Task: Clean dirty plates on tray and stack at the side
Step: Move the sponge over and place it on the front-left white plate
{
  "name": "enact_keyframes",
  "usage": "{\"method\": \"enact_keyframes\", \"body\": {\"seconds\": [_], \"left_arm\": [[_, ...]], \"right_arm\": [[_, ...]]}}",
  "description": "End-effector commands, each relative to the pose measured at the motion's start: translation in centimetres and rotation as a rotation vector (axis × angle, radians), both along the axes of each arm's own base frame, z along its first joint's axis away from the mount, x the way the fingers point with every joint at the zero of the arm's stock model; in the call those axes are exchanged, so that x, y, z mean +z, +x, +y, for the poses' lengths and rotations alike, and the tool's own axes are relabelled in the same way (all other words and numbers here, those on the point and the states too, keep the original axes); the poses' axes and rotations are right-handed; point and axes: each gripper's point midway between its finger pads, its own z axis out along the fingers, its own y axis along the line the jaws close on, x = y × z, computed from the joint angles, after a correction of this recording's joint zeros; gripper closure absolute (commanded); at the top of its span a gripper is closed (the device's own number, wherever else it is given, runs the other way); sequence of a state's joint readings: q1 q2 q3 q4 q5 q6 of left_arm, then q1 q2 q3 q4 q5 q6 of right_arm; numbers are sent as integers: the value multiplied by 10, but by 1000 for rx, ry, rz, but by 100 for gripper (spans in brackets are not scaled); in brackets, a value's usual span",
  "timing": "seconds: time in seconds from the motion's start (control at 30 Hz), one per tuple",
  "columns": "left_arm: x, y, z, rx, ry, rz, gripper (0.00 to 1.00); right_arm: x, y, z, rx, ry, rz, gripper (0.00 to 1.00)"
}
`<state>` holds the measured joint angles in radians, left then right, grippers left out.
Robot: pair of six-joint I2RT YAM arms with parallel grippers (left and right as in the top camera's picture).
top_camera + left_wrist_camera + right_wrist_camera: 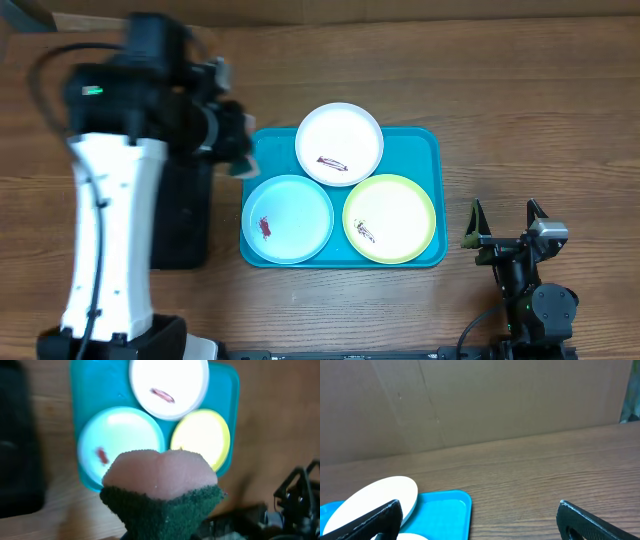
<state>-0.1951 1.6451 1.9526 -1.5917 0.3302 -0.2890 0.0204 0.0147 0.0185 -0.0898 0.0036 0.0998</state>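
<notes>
Left of the tray (pixel 425 150), we see the left arm raised, wrist pitched down. The left gripper (pixel 238 150) is clamped on a sponge (pixel 160 480), green pad nearest the fingers. Ahead of them lie the light blue plate (pixel 290 215), the yellow-green plate (pixel 392 215) and, farthest, the white plate (pixel 340 140). The right gripper (pixel 505 225) is held above the table with jaws wide and empty, the tray off its left finger.

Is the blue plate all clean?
No, the light blue plate has a red smear on it near its left edge.
</notes>
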Motion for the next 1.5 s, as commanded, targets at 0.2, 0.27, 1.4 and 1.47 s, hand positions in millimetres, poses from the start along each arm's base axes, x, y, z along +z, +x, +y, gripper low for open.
{"method": "enact_keyframes", "body": {"seconds": [0.2,0.27,1.4,1.47], "left_arm": [[-123,-3,-50,174,204,97,96],[-146,-3,-48,228,215,109,96],[-205,-1,-40,113,201,55,37],[-174,10,-45,90,191,18,36]], "right_arm": [[-2,0,-1,-2,-7,-5,0],[-2,0,-1,-2,-7,-5,0],[-1,0,-1,-2,-7,-5,0],[-2,0,-1,-2,-7,-5,0]]}}
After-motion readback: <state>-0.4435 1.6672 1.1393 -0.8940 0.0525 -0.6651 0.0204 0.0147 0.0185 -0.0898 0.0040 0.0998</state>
